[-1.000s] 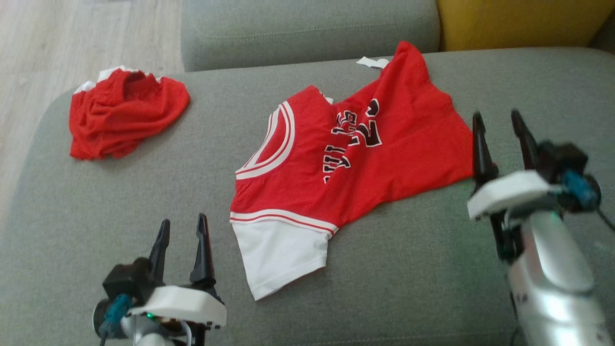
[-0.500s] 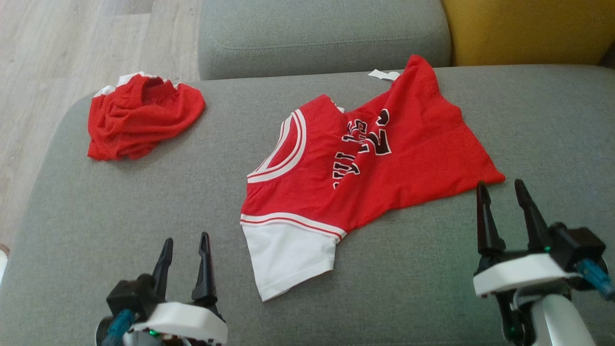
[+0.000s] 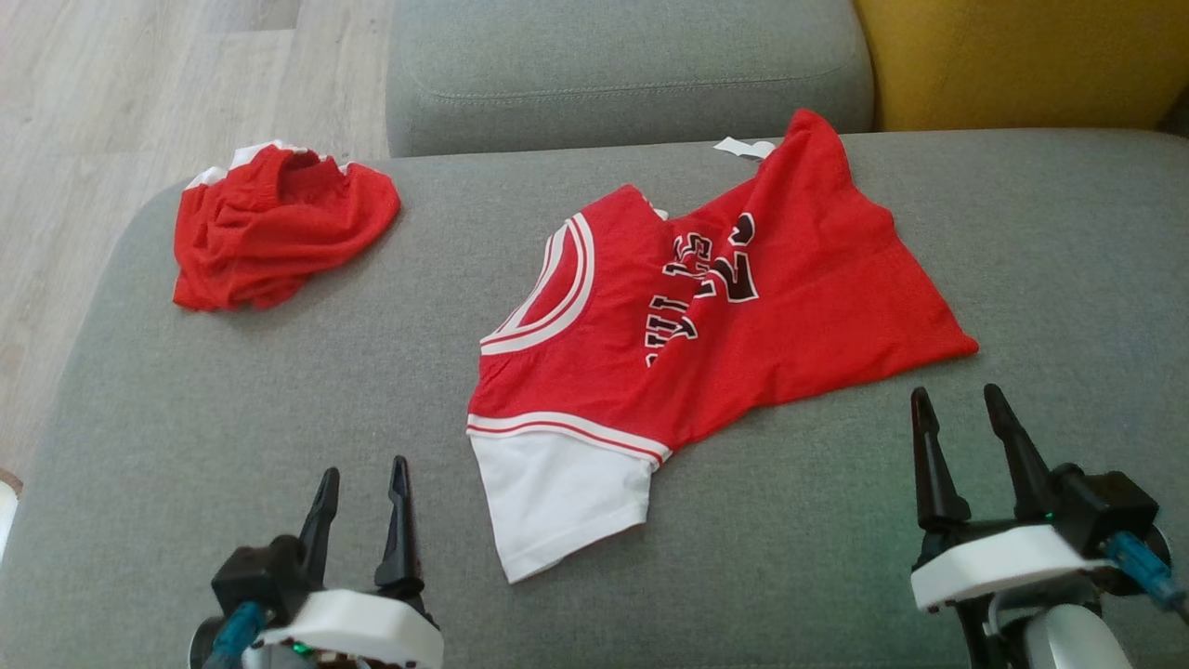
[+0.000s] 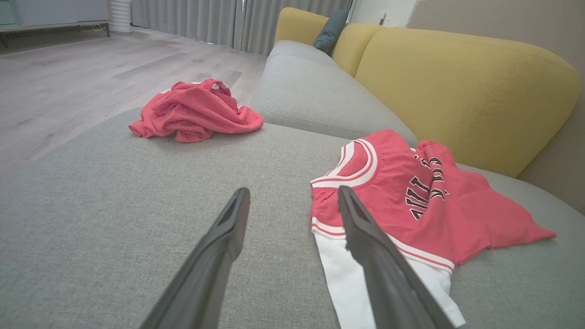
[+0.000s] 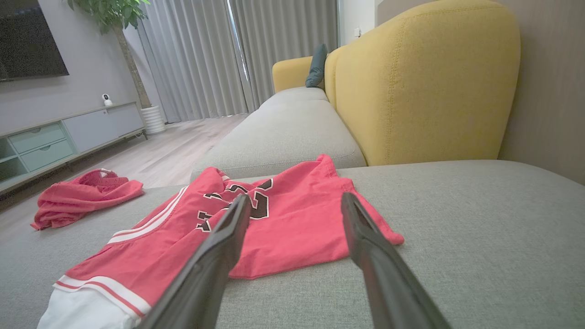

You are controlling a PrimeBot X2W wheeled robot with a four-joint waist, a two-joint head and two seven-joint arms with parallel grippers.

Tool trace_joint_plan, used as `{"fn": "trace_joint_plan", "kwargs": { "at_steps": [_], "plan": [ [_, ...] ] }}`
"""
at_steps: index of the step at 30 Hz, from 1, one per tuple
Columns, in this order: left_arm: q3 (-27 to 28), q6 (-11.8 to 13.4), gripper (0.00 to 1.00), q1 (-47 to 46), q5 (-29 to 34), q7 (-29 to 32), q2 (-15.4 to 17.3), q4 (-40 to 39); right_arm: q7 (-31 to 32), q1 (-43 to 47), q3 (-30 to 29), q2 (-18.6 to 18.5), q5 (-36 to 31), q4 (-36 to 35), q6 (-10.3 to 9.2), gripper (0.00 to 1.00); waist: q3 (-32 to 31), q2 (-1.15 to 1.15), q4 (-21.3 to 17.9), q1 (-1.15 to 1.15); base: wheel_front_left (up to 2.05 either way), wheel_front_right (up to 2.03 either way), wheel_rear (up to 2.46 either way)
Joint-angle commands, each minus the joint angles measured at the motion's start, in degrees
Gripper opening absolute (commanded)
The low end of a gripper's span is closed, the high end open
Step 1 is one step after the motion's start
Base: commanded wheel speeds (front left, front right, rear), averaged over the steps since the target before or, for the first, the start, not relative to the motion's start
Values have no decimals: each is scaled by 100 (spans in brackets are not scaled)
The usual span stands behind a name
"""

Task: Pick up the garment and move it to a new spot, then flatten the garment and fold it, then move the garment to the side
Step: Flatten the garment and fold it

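Observation:
The garment (image 3: 743,316) is a red jersey with black lettering, white-striped neckline and a white sleeve, lying creased on the grey seat cushion (image 3: 279,390). It appears in the left wrist view (image 4: 411,201) and the right wrist view (image 5: 292,219) too. My left gripper (image 3: 362,478) hovers open near the cushion's front edge, left of the white sleeve, holding nothing. My right gripper (image 3: 957,404) is open as well, just in front of the jersey's right hem corner and apart from it.
A crumpled red garment (image 3: 279,232) lies at the cushion's far left corner. Beyond are a second grey cushion (image 3: 632,74) and the yellow backrest (image 3: 1022,56). Wooden floor (image 3: 111,111) lies past the left edge.
My right gripper has drawn back toward me, from over the jersey's right edge to in front of its hem. The head view tilted slightly. The left gripper stays put.

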Motion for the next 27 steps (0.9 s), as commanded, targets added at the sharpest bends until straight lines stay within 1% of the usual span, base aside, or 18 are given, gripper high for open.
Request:
{"fn": "trace_joint_plan", "kwargs": {
  "at_steps": [1,11,14,18,21,23,27],
  "plan": [
    [138,3,100,-191,31,-52,-34,-177,-3,-124,144,-17,-23,-185,37,100,0,0,4,0,0,0,0],
    [48,-29,100,-224,37,-52,-34,-177,4,-154,106,-17,1,-100,37,100,45,0,58,0,0,0,0],
    [-212,-210,100,-237,61,82,-31,40,8,-175,88,-17,14,-86,37,100,74,0,59,0,0,0,0],
    [-602,-445,100,-327,105,590,-20,413,14,-224,97,-17,23,-83,37,100,152,0,26,0,0,0,0],
    [-809,-554,100,-403,30,922,-24,624,17,-285,118,-17,26,-90,37,100,250,0,-30,0,0,0,0],
    [-877,-555,100,-467,-71,1065,-27,737,20,-322,124,-17,31,-95,37,100,324,0,-81,0,0,0,0],
    [-897,-417,100,-615,-337,1213,-31,954,17,-386,132,-17,34,-114,37,100,476,0,-223,0,0,0,0]
  ]
}}
